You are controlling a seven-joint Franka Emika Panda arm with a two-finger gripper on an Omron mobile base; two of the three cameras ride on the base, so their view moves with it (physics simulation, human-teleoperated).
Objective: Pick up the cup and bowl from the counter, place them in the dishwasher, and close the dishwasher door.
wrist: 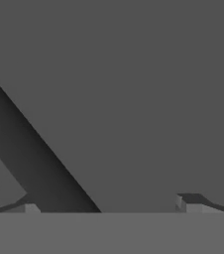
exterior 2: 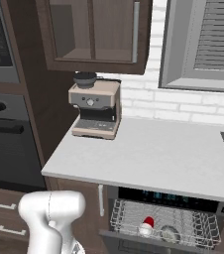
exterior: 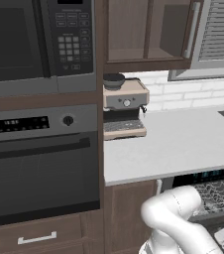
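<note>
Dishwasher door (wrist: 134,89), a flat dark grey panel, sits right before the gripper (wrist: 109,207). Its two tips stand apart with nothing between them, so it looks released. Beyond, the dishwasher (exterior 2: 166,221) is open, its wire rack showing. In the rack sit a cup (exterior 2: 146,226) with a red top and, just beside it, a round dark bowl (exterior 2: 169,233). Farther back, the counter (exterior 2: 153,154) carries an espresso machine (exterior 2: 95,109). Judging by this, loading seems done; closing the door remains.
</note>
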